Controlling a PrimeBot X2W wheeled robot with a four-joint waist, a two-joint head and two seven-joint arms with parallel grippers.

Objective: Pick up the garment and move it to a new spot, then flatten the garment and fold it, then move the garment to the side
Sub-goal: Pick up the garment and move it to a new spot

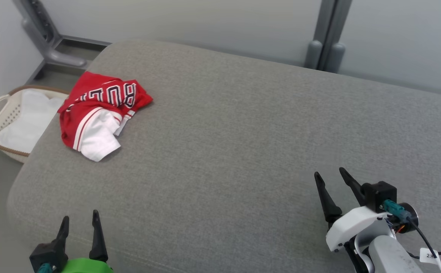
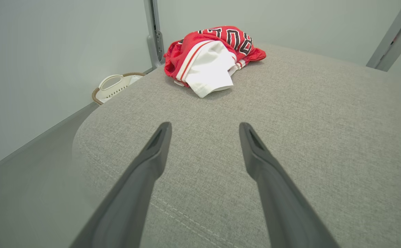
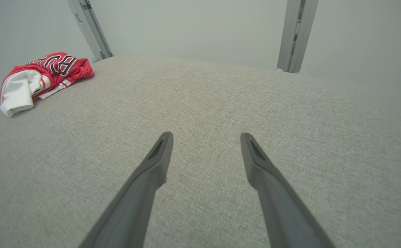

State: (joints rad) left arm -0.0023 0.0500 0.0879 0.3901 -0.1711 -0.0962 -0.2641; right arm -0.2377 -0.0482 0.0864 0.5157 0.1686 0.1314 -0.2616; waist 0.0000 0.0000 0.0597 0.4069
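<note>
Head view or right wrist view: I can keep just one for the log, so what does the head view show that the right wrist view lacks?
Head view adds the white laundry basket on the floor beside the gray cushion and the open left gripper. Right wrist view adds a close look along the inner faces of its open fingers. Both share the crumpled red-and-white garment, the cushion, the right gripper and gray posts behind.

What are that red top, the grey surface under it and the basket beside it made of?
Top: thin sports cloth, likely polyester, faintly shiny; it crumples softly and bears printed letters. Surface: matt grey woven upholstery; the weave shows. Basket: seemingly white plastic with punched holes; its brown rim may be woven, too small to tell.
</note>
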